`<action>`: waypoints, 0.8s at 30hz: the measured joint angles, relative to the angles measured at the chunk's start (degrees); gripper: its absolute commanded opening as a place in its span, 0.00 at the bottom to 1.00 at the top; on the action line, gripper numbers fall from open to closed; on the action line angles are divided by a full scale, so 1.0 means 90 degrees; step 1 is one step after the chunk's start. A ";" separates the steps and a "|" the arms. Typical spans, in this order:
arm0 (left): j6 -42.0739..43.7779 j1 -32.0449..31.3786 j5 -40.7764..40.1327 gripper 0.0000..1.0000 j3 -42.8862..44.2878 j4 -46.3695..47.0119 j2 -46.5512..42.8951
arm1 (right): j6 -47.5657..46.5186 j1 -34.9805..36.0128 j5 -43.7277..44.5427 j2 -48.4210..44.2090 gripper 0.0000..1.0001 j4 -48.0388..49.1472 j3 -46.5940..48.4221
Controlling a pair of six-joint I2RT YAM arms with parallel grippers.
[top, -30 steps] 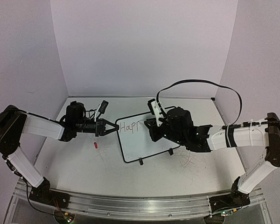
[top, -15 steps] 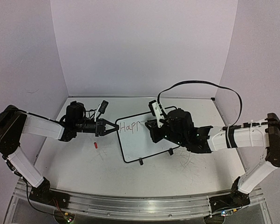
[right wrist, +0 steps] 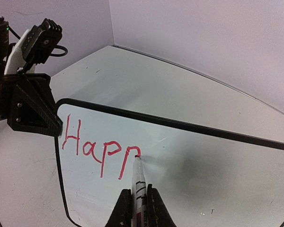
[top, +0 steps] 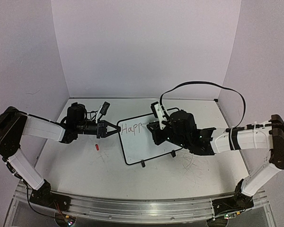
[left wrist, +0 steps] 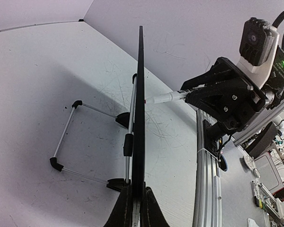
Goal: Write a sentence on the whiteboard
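**Right wrist view: four red letters down, most of the line unwritten**

The sentence (right wrist: 97, 146) so far reads "Happ", in red along the upper left of the whiteboard (right wrist: 227, 179). The last letter's bowl looks unclosed, and the marker (right wrist: 139, 184) has its tip touching its open end. I judge the task to be early: the first word is unfinished and the rest of the board is bare white.

The right end effector (right wrist: 138, 191) is pinching the marker's barrel between pressed-in fingers. The left end effector (left wrist: 136, 189) is clamped on the board's near-left edge, bracing it. The board sits mid-bench (top: 85, 165), a little toward the far edge, between the two arms and propped on wire legs with black feet.

In the top external view, the right arm covers the board's upper right and the marker tip. The left wrist view shows the board edge-on, so no lettering is visible there. A small red item (top: 97, 146) lies on the bench toward the left edge; it is too small to identify.
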 measured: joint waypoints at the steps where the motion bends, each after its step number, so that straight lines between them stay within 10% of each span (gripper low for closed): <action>1: 0.0000 0.0000 0.0000 0.00 0.0000 0.0000 0.0000 | 0.0007 0.0000 -0.0006 0.0000 0.00 0.0000 0.0000; 24: 0.0002 0.0000 0.0007 0.00 0.0000 0.0000 0.0000 | 0.0070 0.0005 -0.0380 -0.0489 0.00 0.0061 -0.0383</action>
